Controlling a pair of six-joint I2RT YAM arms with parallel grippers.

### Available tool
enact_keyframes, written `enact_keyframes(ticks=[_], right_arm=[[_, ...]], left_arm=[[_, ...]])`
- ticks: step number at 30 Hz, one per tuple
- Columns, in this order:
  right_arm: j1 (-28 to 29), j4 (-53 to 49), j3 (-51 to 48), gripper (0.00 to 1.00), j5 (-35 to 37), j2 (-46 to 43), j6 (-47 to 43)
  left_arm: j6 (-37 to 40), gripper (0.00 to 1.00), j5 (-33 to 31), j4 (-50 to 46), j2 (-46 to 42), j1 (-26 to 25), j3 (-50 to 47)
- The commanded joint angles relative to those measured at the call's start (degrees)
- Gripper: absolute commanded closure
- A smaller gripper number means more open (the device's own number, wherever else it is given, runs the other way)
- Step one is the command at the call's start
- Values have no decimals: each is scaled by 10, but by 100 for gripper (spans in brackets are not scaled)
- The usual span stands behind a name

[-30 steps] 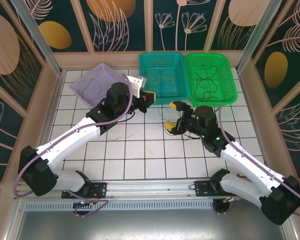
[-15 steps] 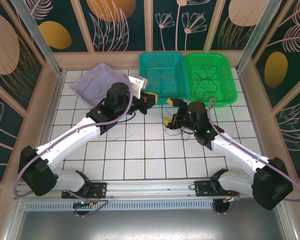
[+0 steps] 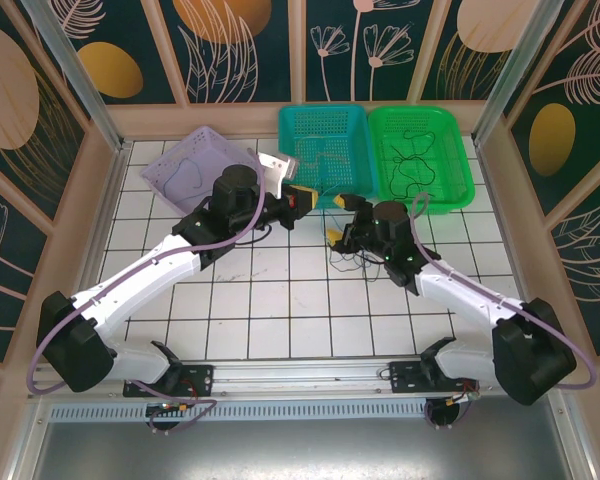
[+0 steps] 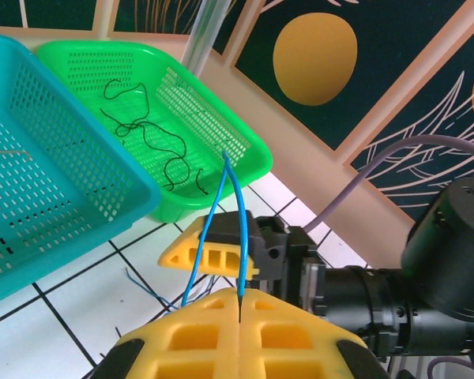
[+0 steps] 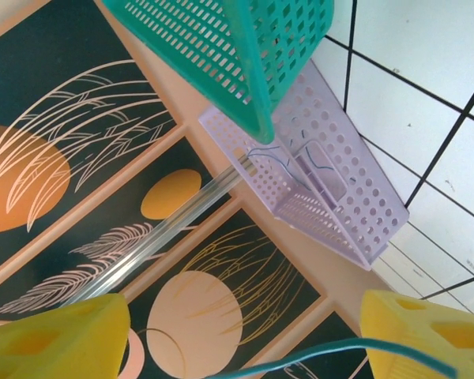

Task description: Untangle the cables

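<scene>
Blue cable (image 4: 235, 201) clamped over the tiled table (image 3: 280, 300).
Left gripper (image 4: 241, 296) is pressed together on the blue cable. Just beyond, right gripper (image 5: 245, 335) stands apart, the strand between its fingers. Farther back, black cables (image 4: 150, 138) lie in the green basket (image 4: 249, 154).

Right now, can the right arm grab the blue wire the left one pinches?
Probably yes. The right gripper is open, and the blue wire pinched in the left gripper runs across the gap between the open fingers, nothing blocking.
</scene>
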Motion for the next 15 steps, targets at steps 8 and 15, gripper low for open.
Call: enact_keyframes(ticks=[8,15], right_arm=[[-49,68,8,94,16,43,125],[-177,-9,119,100,-6,48,-32]], left_arm=[[-4,100,23,21,-19,2,-14],[15,100,28,-21,-22,2,-23]])
